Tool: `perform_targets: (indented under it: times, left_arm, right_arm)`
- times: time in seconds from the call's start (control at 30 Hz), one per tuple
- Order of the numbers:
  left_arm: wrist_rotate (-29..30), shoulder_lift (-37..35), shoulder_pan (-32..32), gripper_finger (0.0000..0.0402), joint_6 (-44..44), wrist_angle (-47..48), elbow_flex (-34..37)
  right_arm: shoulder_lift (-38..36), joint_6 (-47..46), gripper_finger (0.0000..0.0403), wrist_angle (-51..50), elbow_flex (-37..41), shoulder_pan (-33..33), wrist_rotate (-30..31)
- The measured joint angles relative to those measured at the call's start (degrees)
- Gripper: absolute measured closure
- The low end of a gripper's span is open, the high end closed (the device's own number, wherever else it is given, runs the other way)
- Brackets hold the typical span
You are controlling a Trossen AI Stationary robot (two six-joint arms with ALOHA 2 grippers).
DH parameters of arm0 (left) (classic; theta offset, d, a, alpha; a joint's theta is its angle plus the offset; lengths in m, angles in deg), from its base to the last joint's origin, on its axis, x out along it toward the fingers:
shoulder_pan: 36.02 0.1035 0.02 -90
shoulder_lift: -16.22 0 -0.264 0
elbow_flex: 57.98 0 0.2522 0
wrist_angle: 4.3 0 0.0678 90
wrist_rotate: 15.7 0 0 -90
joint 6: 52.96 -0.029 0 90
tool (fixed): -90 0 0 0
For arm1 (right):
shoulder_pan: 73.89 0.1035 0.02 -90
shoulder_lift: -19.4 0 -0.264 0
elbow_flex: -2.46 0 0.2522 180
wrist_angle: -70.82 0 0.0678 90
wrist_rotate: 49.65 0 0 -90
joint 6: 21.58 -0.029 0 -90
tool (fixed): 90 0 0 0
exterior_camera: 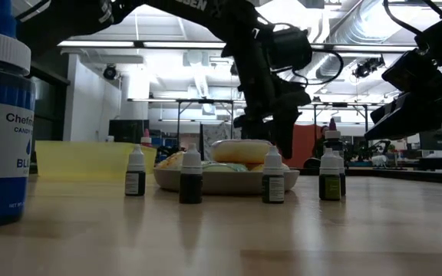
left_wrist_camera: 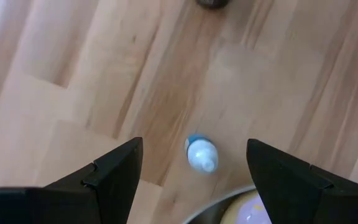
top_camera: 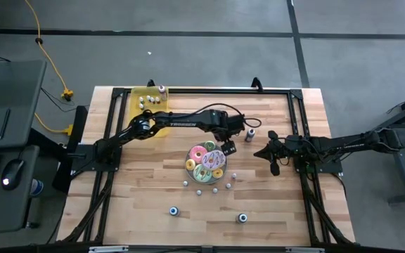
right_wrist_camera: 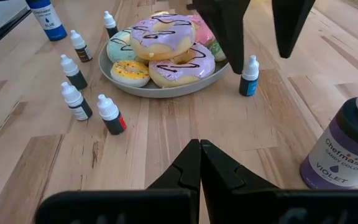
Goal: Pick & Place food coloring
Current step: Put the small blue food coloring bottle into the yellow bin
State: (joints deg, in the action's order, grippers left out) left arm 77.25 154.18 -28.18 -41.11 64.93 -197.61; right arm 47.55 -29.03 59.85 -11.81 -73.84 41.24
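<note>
Several food coloring bottles dot the wooden table; left claw gapes wide.

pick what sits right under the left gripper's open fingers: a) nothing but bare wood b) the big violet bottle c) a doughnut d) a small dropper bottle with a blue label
d) In the left wrist view the left gripper is open, with a small bottle standing upright on the wood between its fingers, beside the plate; the right wrist view shows the same blue-labelled bottle next to the doughnuts.
</note>
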Motion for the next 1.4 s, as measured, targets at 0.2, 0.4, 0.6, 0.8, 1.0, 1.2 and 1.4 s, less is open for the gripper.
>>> perform_targets:
  times: [0.2,0.4,0.6,0.8,1.0,1.2,1.4]
  left_arm:
    - [-2.15,0.96,0.00,0.0120,-0.02,0.40,0.11]
    - [-2.13,0.93,0.00,0.0120,-0.92,0.50,0.05]
    - [-1.97,0.93,0.02,0.0130,-1.11,0.47,0.05]
    - [-1.90,0.93,0.02,0.0167,-1.11,0.37,0.05]
    - [-1.73,0.93,0.02,0.0200,-1.11,0.34,0.05]
    - [-1.75,0.93,0.02,0.0219,-1.11,0.39,0.05]
    - [-1.77,1.64,0.02,0.0233,-1.11,0.41,-0.03]
  right_arm:
    - [0.00,0.00,0.0402,0.02,0.00,-0.01,0.00]
    - [0.00,0.00,0.0402,0.00,-0.02,0.00,-0.02]
    - [0.00,0.00,0.0402,0.00,0.00,0.01,0.00]
    - [0.00,0.00,0.0402,-0.01,-0.02,0.00,-0.02]
    - [0.00,0.00,0.0402,0.00,-0.02,-0.01,0.00]
    - [0.00,0.00,0.0402,-0.01,-0.02,0.00,0.00]
    - [0.01,0.00,0.0402,0.00,-0.02,0.01,0.00]
